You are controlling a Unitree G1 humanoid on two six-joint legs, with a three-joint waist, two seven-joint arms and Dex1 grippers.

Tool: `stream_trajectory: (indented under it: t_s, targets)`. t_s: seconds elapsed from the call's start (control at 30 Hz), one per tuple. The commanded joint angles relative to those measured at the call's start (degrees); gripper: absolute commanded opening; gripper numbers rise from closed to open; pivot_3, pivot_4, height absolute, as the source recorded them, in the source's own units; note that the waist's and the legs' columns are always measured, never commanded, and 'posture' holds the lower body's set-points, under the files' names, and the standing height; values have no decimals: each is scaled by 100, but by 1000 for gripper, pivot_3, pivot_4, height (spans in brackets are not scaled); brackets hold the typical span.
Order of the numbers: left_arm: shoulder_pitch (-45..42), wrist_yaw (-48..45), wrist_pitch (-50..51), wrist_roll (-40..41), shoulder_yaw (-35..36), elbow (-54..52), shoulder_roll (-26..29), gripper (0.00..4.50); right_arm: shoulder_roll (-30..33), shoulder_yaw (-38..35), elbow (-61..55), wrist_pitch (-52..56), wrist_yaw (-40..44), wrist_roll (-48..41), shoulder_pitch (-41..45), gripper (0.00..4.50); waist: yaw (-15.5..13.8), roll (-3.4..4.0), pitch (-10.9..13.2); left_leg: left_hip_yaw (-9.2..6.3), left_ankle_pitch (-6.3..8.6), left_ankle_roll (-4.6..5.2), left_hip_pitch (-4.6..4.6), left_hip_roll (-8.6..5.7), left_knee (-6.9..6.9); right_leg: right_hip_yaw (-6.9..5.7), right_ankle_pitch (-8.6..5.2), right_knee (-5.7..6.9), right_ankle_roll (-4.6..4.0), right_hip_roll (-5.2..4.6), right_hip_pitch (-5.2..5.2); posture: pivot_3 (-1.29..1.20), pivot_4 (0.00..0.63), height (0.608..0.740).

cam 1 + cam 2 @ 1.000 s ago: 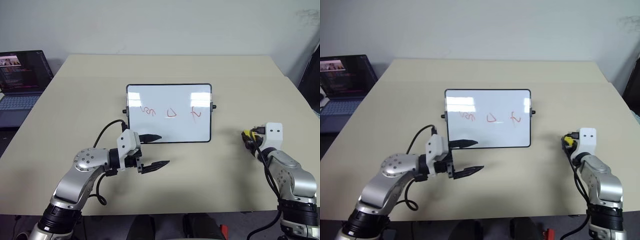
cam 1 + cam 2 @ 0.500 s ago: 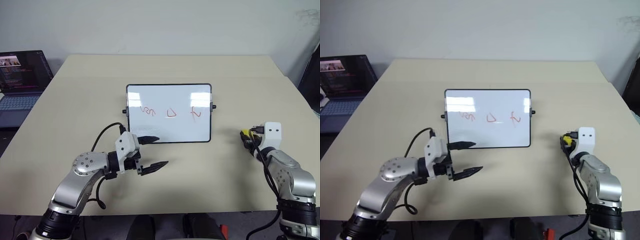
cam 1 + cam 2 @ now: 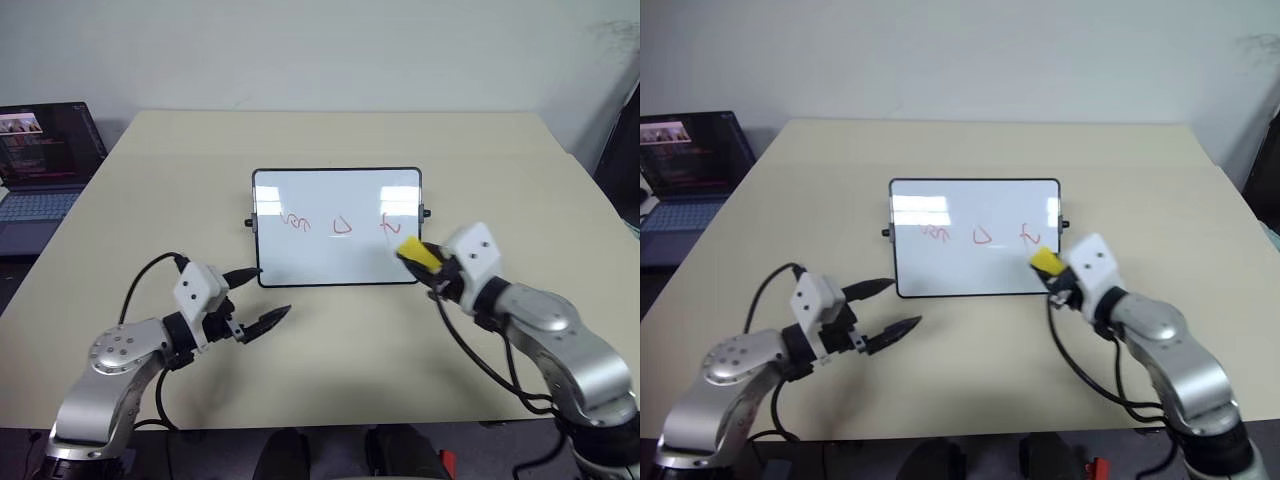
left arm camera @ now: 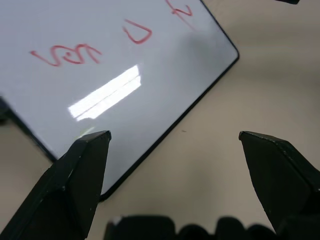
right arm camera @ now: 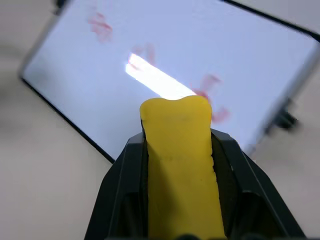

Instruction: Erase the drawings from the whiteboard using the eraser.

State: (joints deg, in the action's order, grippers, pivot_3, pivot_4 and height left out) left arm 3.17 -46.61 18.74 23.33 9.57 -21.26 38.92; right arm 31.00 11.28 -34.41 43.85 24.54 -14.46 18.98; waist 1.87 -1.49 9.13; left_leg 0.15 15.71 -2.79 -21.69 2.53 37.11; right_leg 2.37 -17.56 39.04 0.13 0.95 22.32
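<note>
The right gripper (image 3: 428, 262) is clamped on the eraser (image 3: 417, 250), poised at the right end of the whiteboard (image 3: 337, 200). The drawings (image 3: 341, 225) run along the board's long axis; the f-like mark (image 3: 391, 226) lies just ahead of the eraser tip, the others leftward. The left gripper (image 3: 254, 296), fingers spread and empty, is near the board's lower left corner

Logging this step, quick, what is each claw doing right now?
Left claw: open, holding nothing.
Right claw: shut on the eraser.
</note>
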Motion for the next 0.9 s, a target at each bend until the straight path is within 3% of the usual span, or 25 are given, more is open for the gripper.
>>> stream_trajectory:
  t_s: [0.03,0.43,0.9]
  targets:
    - [-94,151,-52,-46,187,-31,24,4500,-180,503,323,-362,151,334,540,1304,-12,-1,0,-1,0,0,-2,-1,-1,0,0,-1,-1,-1,1,0,150,740]
    - [-183,34,54,195,515,12,202,4500,-1409,1784,2822,-1583,256,1782,2563,1304,28,-1,0,0,0,0,-8,4,-3,-3,3,5,-6,-5,13,0,150,740]
    - [-417,-140,131,178,264,4,214,4500,-2418,1720,5387,-2629,162,2468,3767,1303,7,-3,-1,0,0,0,-22,4,-5,-8,5,10,-10,-14,30,0,150,740]
